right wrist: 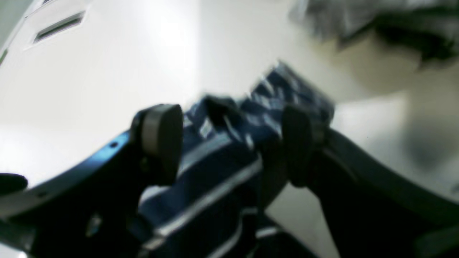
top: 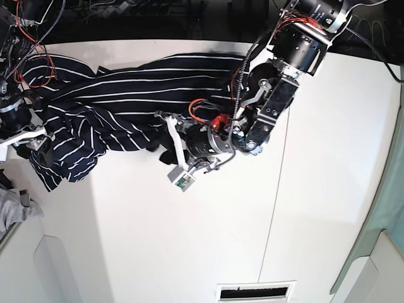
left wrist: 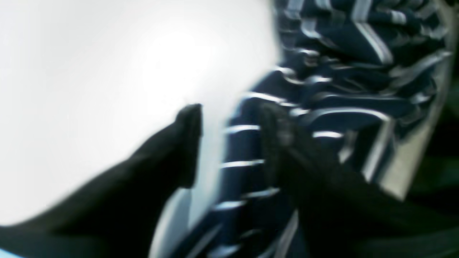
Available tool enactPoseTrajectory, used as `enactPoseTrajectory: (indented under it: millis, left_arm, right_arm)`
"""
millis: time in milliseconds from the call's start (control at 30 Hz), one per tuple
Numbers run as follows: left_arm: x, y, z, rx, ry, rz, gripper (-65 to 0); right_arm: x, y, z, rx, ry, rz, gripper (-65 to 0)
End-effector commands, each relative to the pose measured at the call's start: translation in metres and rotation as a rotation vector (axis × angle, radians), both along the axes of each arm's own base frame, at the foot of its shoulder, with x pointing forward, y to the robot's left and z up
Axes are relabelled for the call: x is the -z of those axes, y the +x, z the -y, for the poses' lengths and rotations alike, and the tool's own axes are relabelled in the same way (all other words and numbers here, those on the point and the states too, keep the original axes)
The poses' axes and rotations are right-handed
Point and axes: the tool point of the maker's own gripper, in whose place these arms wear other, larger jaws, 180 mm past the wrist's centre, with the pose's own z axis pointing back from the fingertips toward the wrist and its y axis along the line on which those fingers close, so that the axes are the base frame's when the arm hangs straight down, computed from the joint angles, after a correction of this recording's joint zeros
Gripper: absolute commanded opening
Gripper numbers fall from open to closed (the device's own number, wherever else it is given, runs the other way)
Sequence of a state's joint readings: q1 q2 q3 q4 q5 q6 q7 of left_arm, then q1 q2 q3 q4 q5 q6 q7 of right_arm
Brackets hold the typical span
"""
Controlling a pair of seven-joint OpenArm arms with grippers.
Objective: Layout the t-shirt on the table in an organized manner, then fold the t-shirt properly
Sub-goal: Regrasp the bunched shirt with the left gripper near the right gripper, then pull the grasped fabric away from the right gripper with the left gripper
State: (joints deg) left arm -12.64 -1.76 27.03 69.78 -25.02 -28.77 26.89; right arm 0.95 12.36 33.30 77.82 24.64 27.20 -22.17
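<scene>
The t-shirt (top: 126, 95), dark navy with thin white stripes, lies crumpled in a long band across the far part of the white table (top: 189, 240). My left gripper (left wrist: 233, 139) is open at the shirt's near edge (left wrist: 344, 71), and striped fabric lies between its fingers and past the right one. In the base view this left gripper (top: 161, 142) sits at the middle of the shirt's front edge. My right gripper (right wrist: 229, 143) is wide open, with a bunched fold of the t-shirt (right wrist: 222, 168) lying between its pads. It is at the shirt's left end (top: 38, 140).
A small grey cloth (top: 12, 208) lies at the table's left edge, seen blurred in the right wrist view (right wrist: 376, 21). A thin dark seam (top: 278, 189) runs across the tabletop. A slot (top: 255, 291) is cut near the front edge. Cables hang behind the table.
</scene>
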Motion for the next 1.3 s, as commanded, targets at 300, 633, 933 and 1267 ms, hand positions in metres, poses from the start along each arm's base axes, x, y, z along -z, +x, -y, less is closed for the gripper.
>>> enactPoseTrajectory:
  millis: [300, 633, 933, 1267]
  left_arm:
    - [-0.001, 0.008, 0.031, 0.040, -0.041, 0.018, -32.8]
    - [0.019, 0.003, 0.025, 0.055, 0.025, 0.023, -45.5]
    - [0.007, 0.016, 0.028, 0.082, 0.055, 0.098, -38.7]
    - [0.005, 0.023, 0.027, 0.088, 0.072, 0.108, -36.5]
  right_arm:
    - [0.030, -0.007, -0.005, -0.011, 0.097, -0.040, -22.8]
    - [0.030, -0.006, -0.005, -0.009, 0.105, -0.035, -22.8]
    - [0.030, -0.007, -0.005, -0.010, 0.102, -0.038, -22.8]
    - [0.030, -0.007, -0.005, -0.010, 0.102, -0.038, -22.8]
